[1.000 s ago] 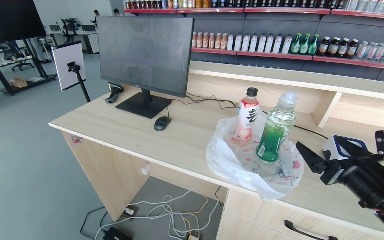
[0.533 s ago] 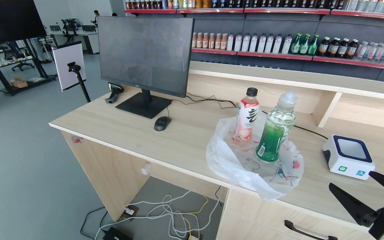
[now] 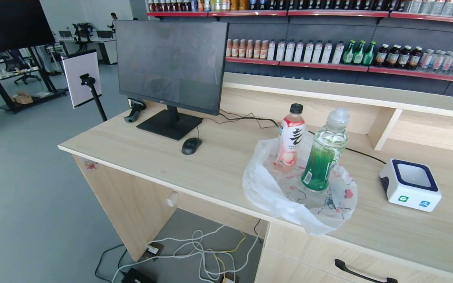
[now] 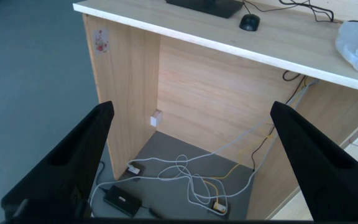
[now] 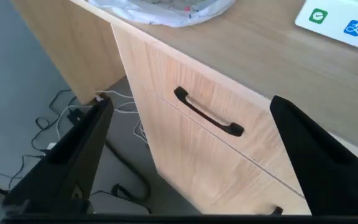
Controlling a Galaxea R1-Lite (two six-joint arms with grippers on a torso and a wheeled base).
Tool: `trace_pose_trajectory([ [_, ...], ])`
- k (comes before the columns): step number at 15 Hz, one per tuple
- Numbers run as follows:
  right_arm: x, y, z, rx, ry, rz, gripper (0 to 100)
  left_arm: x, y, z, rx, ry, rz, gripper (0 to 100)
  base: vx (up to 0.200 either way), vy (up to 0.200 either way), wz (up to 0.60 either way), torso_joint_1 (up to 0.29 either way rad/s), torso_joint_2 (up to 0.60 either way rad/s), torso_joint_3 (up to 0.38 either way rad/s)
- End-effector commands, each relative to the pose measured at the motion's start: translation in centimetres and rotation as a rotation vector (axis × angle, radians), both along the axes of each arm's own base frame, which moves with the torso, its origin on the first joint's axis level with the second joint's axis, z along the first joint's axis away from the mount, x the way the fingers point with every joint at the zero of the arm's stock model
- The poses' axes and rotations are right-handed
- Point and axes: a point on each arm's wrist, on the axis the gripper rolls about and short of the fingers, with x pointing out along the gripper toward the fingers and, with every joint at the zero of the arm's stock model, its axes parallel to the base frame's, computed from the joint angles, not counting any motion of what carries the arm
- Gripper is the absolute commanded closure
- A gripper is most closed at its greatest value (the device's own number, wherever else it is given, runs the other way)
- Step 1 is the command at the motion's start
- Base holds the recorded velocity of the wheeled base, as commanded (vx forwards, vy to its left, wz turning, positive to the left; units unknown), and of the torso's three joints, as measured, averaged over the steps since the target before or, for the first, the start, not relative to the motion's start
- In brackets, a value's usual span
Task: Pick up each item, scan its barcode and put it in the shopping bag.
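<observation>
Counter point(image 3: 210, 165) sits above your empty, spread right gripper point(image 5: 191, 102); green bottle point(image 3: 324, 157), upright on the bag point(image 3: 266, 188), is up, ahead, leftward.

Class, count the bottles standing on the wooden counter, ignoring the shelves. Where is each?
2. The pink bottle stands on the shopping bag, on the monitor side; the green bottle stands beside it on the same bag, nearer the barcode scanner. None seems hidden.

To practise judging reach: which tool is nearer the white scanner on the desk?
Right. The right tool hangs before the drawer, below the scanner; the left tool is low by the left end of the desk.
</observation>
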Motion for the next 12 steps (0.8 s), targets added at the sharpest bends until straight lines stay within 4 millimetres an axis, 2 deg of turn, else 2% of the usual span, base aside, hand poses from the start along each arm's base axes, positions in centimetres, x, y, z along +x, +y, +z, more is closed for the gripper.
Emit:
trace_pose_trajectory([
  [1,-0.1,0.3,-0.5,0.001,0.046,-0.316,0,0.0,0.0,0.0,0.000,-0.001,0.000,0,0.000,0.000,0.00,0.000,0.00,0.000],
  [5,-1.6,0.4,-1.0,-0.003,-0.130,-0.347,0,0.0,0.0,0.0,-0.003,-0.001,0.000,0,0.000,0.000,0.00,0.000,0.00,0.000],
  [12,-1.7,0.4,-1.0,-0.013,-0.148,-0.329,0,0.0,0.0,0.0,-0.003,-0.001,0.000,0,-0.200,0.000,0.00,0.005,0.00,0.002],
])
